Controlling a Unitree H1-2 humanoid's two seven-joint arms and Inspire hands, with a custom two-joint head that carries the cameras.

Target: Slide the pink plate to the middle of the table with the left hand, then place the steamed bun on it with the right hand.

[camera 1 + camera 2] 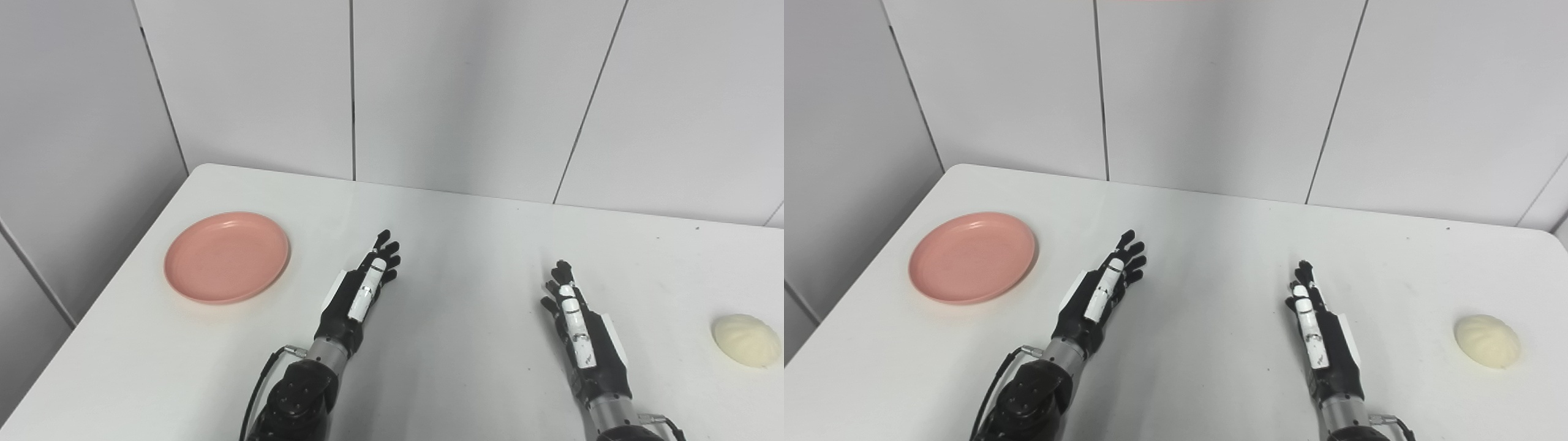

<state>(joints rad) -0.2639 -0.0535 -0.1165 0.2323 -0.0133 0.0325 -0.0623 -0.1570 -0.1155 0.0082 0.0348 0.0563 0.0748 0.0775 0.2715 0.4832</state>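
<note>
A round pink plate (226, 256) lies flat on the white table (465, 245), near its left edge. A pale cream steamed bun (746, 340) rests on the table at the far right. My left hand (364, 285) is over the table's middle, to the right of the plate and apart from it, fingers stretched out and holding nothing. My right hand (576, 318) hovers right of centre, well left of the bun, its fingers also extended and empty. In the right eye view the plate (972, 256), the bun (1487, 341) and both hands show the same layout.
Grey panelled walls (465, 92) stand close behind the table's far edge and along its left side. A black cable (260, 383) loops beside my left forearm.
</note>
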